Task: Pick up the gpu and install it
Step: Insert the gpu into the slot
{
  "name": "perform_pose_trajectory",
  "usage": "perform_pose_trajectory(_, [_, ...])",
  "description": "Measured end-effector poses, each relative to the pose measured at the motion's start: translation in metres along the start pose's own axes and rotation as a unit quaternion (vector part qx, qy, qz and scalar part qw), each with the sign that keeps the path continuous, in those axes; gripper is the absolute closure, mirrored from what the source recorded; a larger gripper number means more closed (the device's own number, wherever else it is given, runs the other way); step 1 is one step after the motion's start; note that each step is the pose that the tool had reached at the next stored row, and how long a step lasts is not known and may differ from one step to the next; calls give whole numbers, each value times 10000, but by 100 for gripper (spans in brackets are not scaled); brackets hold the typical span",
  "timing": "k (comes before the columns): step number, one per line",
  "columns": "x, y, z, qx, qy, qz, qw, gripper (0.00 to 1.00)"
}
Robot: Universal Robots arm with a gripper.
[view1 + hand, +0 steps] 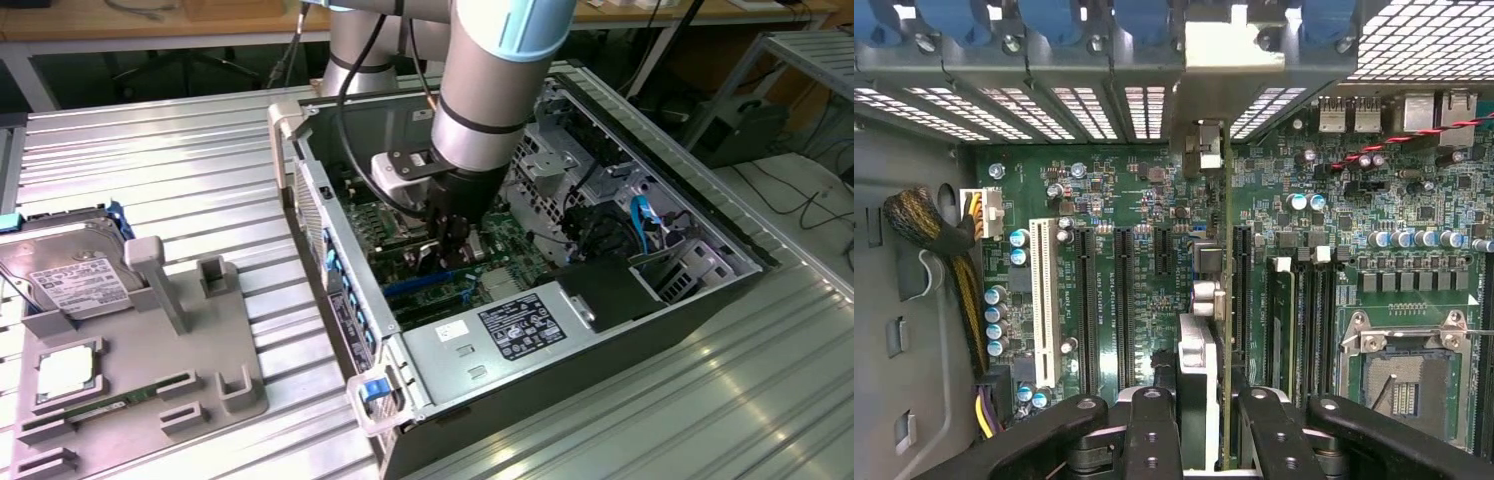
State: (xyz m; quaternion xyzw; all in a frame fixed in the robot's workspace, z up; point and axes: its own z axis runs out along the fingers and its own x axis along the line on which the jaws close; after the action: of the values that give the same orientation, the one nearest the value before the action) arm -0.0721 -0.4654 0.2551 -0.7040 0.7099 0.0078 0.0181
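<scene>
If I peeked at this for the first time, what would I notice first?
The big robot arm reaching down into the open computer case in the middle. Its gripper holds the gpu, a thin card standing on edge over the green motherboard. Toward the exterior view's left, a silver hard drive rests in a grey holder.

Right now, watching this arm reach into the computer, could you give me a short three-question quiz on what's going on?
1. True or false: the tool grips the gpu edge-on above the motherboard.
2. Which item sits on the grey holder outside the computer case? A) a silver hard drive B) a keyboard C) a fan
3. Fill in: the card's metal bracket end points toward the row of ____ slot clips.

Key: 1 true; 2 A, the hard drive; 3 blue.
</scene>
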Motion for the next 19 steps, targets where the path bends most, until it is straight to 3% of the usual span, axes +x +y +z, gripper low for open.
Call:
perform_pose_trajectory(11, [-5,57,15,0,-1,-1,10000,72])
perform_pose_trajectory(19, [-30,58,43,-20,1,4,10000,72])
